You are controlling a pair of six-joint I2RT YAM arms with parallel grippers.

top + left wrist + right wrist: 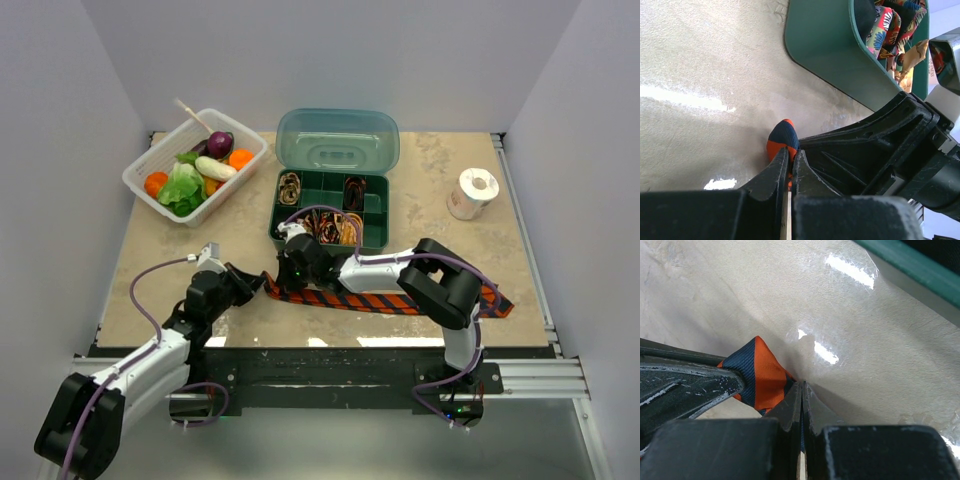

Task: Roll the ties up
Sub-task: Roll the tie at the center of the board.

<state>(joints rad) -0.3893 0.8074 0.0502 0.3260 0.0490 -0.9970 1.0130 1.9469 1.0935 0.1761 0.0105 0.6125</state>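
While both arms lean in over the near edge of the desk (425,205) in the top view, the tie (352,298), orange-red with navy stripes, lies flat along that edge, its right end under the right arm's elbow. The left hand (252,282) and right hand (283,274) meet at its left end, just beside each other. Behind them at mid-desk stands a green box (376,228), lid (337,140) tipped back, with coiled ties (290,187) in its compartments. A white basket (142,172) of toy vegetables sits at the far left corner and a tape roll (472,193) near the right edge.

From the left wrist, the left hand (791,156) is clamped on the tie (783,140), whose folded tip bulges out past the fingertips onto the desk (700,60). The right hand's black body (880,145) crowds in from the right, and the box (835,45) with its coiled ties (885,25) fills the top.

From the right wrist, the right hand (802,387) has its fingers pressed together, with a fold of the tie (762,372) at their tips; whether cloth is pinched there I cannot tell. A left-hand finger (685,385) lies across the tie's left side.
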